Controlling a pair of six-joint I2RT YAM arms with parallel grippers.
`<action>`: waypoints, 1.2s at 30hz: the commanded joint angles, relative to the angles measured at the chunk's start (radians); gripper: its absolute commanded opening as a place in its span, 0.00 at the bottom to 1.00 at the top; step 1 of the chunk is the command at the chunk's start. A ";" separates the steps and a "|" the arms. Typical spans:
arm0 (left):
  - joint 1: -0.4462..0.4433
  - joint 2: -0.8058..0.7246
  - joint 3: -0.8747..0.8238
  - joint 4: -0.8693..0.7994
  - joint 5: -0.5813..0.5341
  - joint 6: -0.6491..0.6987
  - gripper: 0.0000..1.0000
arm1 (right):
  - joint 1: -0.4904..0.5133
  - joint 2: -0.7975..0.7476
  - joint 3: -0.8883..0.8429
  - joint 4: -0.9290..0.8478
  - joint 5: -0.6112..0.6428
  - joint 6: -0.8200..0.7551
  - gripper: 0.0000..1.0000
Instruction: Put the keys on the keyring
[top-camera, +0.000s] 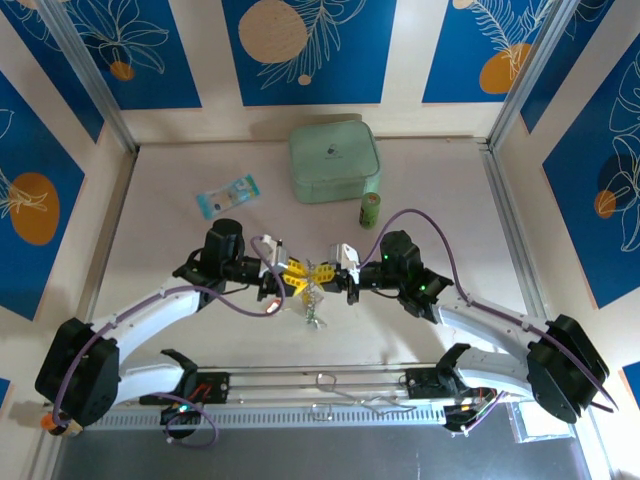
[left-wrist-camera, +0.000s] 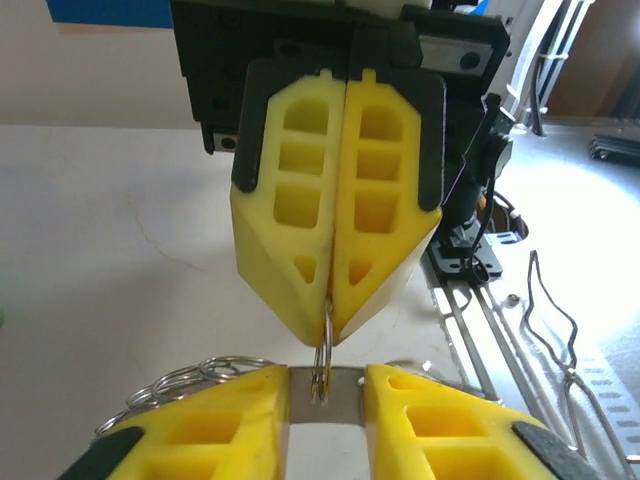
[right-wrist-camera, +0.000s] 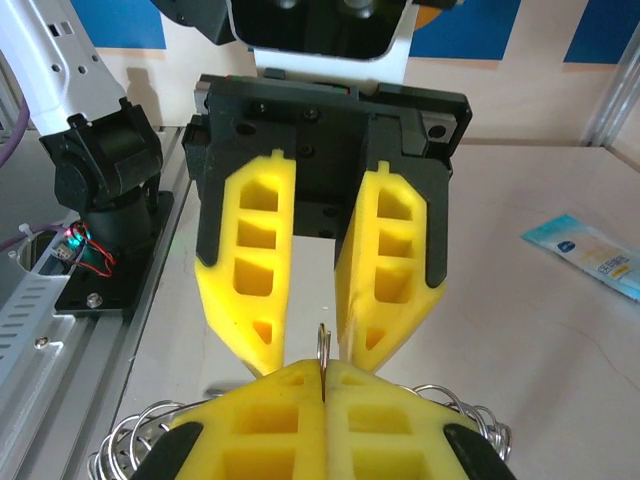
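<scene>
Keyring sits pinched in our right tool; we should close the spread left tool, nine o'clock, squarely.

No legible text or labels

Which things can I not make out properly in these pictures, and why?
1. Top external view: the metal bundle hanging mid-table is too small to tell what it holds.
2. Right wrist view: the shut right end effector covers the lower part of the thin ring, so its link to the looped keyring is hidden.
3. Left wrist view: the open left end effector and the bottom edge cut off the looped keyring.
</scene>
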 joint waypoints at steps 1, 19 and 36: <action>-0.004 0.001 -0.014 0.055 0.004 -0.015 0.21 | 0.008 -0.007 0.030 0.050 -0.013 0.017 0.00; -0.004 0.006 -0.009 0.120 0.009 -0.052 0.01 | 0.015 0.019 0.029 0.079 -0.012 0.029 0.00; -0.015 -0.136 0.094 -0.232 -0.301 0.098 0.00 | -0.030 -0.131 0.014 -0.233 0.188 -0.006 0.41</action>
